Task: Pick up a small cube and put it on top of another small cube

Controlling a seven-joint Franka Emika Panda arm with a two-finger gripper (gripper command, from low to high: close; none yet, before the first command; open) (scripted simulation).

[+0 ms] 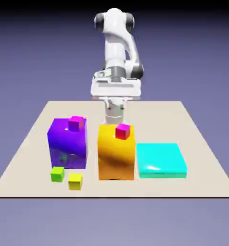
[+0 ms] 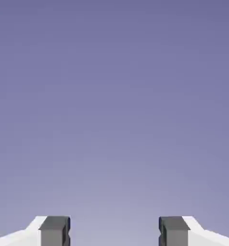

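The small yellow cube (image 1: 75, 180) lies on the table near the front edge, at the exterior view's left. A lime-green cube (image 1: 57, 174) of the same size sits just beside it, slightly apart. My gripper (image 1: 115, 91) hangs high over the table's far side, well behind and above both cubes. In the hand view the gripper (image 2: 114, 230) is open, its two grey fingertips (image 2: 54, 230) wide apart with nothing between them. That view shows only the plain backdrop, no cubes.
A big purple block (image 1: 67, 143) carries a small magenta cube (image 1: 76, 123). A big orange block (image 1: 116, 153) carries another magenta cube (image 1: 122, 130). A flat cyan block (image 1: 161, 160) lies at the right. All rest on the beige table (image 1: 203, 158).
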